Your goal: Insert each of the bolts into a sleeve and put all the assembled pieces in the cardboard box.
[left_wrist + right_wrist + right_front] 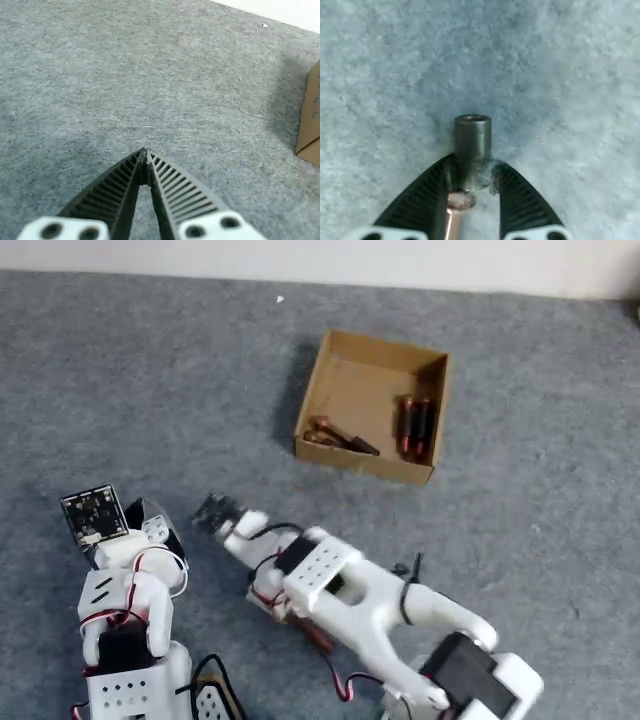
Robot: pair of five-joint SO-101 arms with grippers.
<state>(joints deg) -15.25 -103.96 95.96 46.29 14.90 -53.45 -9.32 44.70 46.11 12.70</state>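
My right gripper is shut on a dark metal sleeve held low over the grey carpet. The sleeve's open end points away from the wrist, and a copper-coloured bolt shows at its rear between the fingers. In the high view this gripper is left of centre, well short of the cardboard box. Several assembled pieces lie in the box, two by its near wall and others at its right side. My left gripper is shut on nothing above bare carpet, at the lower left.
The box's corner shows in the left wrist view, far from the left gripper. Grey carpet covers the table around the box. The right arm's white body stretches across the lower middle, with a brownish part under it.
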